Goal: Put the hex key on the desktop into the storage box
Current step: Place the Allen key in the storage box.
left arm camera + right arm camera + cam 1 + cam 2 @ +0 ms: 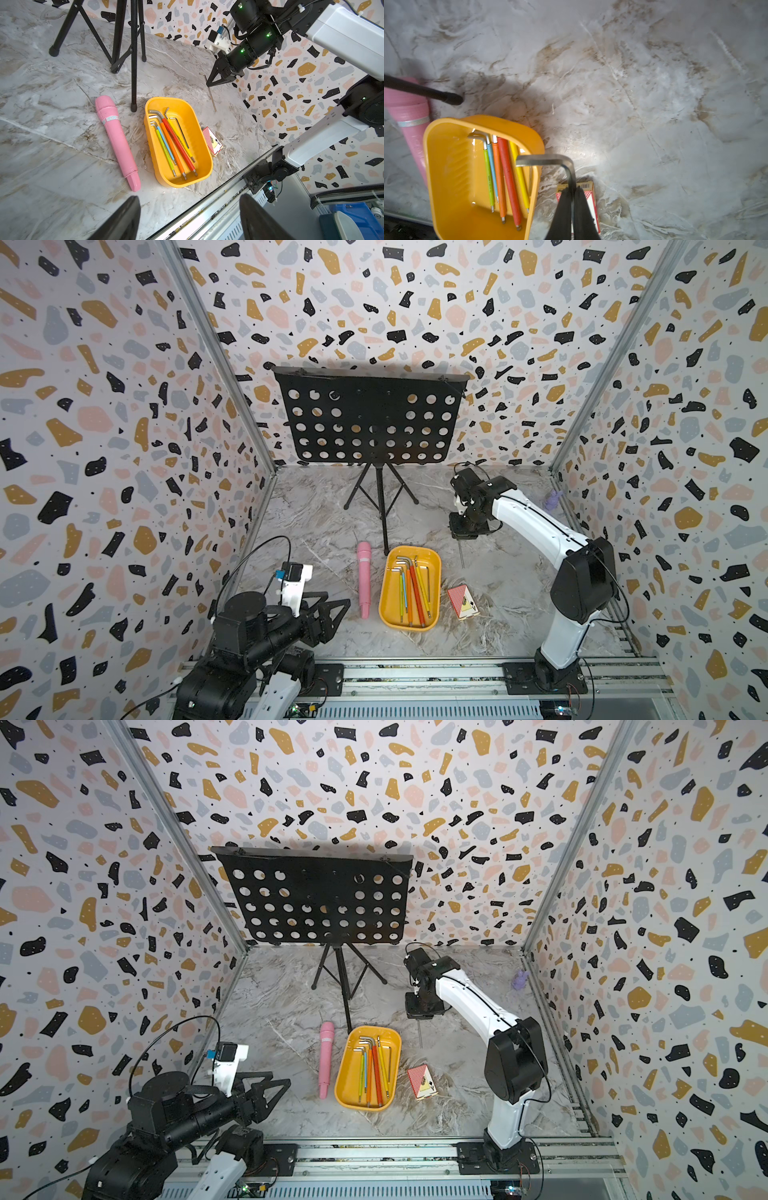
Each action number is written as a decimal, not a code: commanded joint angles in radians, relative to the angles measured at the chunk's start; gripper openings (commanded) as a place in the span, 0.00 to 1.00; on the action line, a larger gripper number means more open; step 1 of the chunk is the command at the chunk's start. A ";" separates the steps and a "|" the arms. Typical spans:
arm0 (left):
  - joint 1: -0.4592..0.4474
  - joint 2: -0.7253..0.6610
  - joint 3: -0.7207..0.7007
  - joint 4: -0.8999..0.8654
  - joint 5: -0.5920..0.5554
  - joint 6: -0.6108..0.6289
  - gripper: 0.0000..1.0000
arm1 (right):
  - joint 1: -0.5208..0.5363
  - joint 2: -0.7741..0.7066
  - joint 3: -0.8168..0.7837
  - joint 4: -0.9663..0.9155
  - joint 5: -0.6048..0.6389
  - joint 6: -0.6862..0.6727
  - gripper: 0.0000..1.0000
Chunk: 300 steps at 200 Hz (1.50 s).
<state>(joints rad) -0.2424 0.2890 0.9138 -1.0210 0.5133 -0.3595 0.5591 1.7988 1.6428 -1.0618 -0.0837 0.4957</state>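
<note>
Over the marble table (654, 83), right pincer (572, 189), clamped on hex key (544, 160), should centre above storage box (508, 123) before releasing; left pincer (189, 199) gapes.

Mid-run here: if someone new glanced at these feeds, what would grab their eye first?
Probably the yellow storage box at front centre, holding bright coloured hex keys, with a pink toy microphone alongside. Next, the black perforated music stand at the back, and the right gripper shut on a silver hex key near the box.
</note>
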 commanded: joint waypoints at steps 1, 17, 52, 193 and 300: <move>0.006 0.001 -0.008 0.027 -0.007 -0.002 0.78 | 0.060 -0.038 0.023 -0.034 -0.021 0.053 0.00; 0.006 0.000 -0.008 0.027 -0.008 -0.003 0.78 | 0.116 -0.042 0.023 -0.028 -0.027 0.081 0.00; 0.007 -0.001 -0.006 0.028 -0.008 -0.002 0.78 | 0.231 -0.040 0.000 0.031 -0.046 0.153 0.00; 0.006 -0.007 -0.007 0.027 -0.008 -0.002 0.78 | 0.318 0.099 -0.113 0.189 -0.037 0.263 0.00; 0.007 0.004 -0.009 0.027 -0.013 -0.004 0.79 | 0.282 -0.137 -0.185 0.195 0.200 0.152 0.19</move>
<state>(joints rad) -0.2420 0.2890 0.9138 -1.0210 0.5125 -0.3599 0.8696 1.8194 1.4807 -0.8558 -0.0132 0.7036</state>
